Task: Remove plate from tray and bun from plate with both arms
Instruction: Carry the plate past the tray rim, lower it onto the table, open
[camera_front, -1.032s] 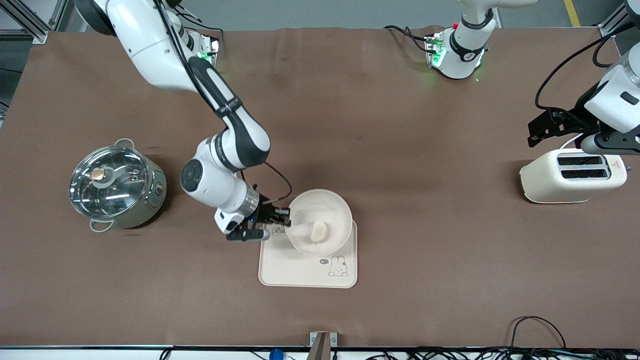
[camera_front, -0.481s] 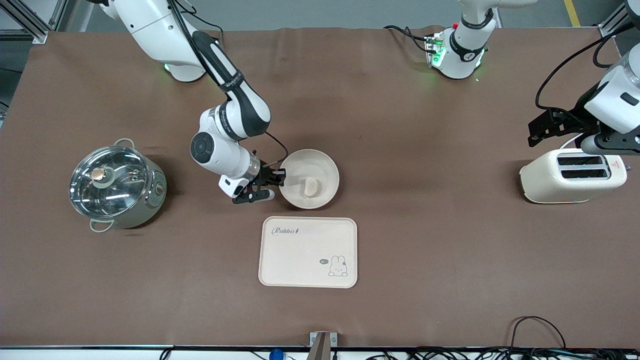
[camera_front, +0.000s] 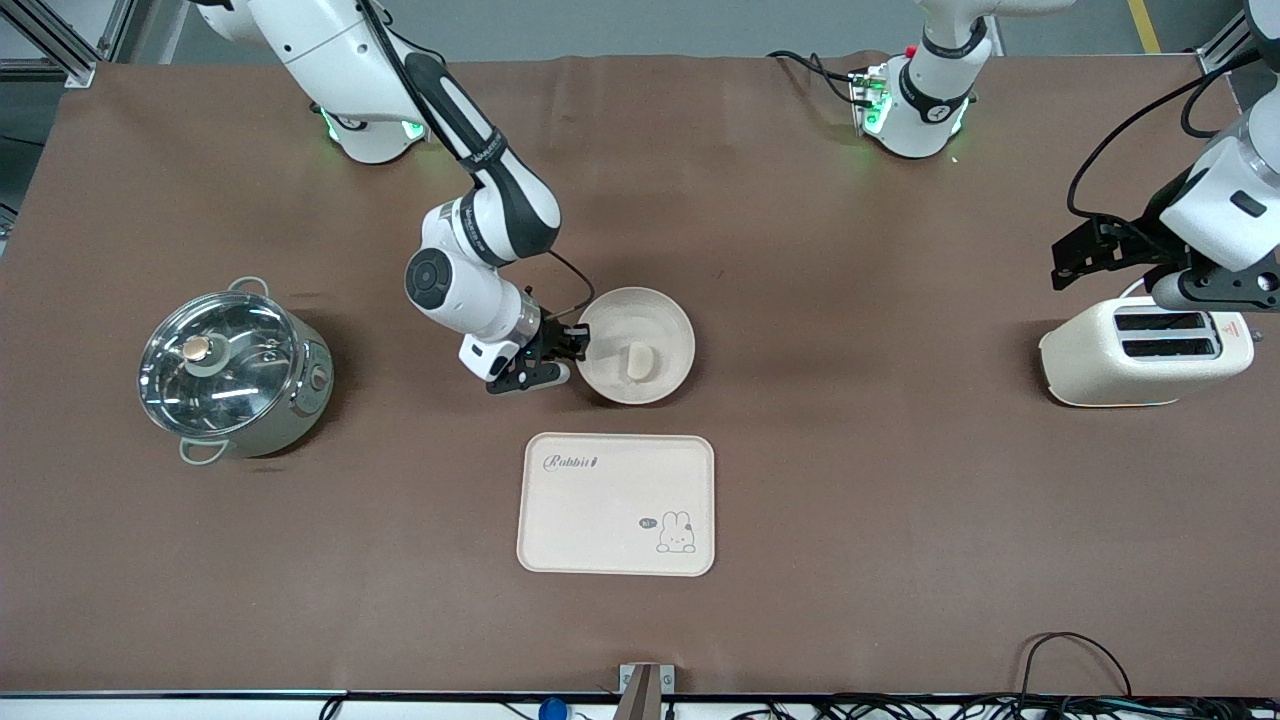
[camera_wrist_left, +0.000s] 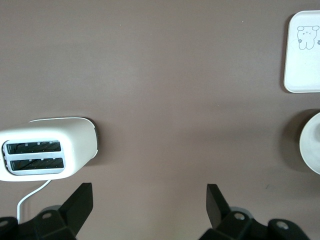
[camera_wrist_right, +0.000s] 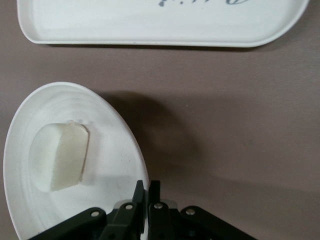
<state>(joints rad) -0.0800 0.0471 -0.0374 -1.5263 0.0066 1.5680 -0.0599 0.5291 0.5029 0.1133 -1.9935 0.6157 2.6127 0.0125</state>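
round cream plate (camera_front: 668, 318) holds a pale oblong bun (camera_front: 637, 360).

The round cream-white plate (camera_front: 636, 345) is pinched at its rim by the right gripper's fingers (camera_front: 572, 340), above the brown surface (camera_front: 800, 300). The pale oblong bun (camera_front: 638, 361) lies inside, just past the fingers.

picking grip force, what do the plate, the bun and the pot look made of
Plate: matte cream plastic or ceramic, can't tell which; faint rings, no glare.
Bun: soft pale dough, dull rounded surface.
Pot: matte coated or plastic-looking body, clear glass lid showing reflections.
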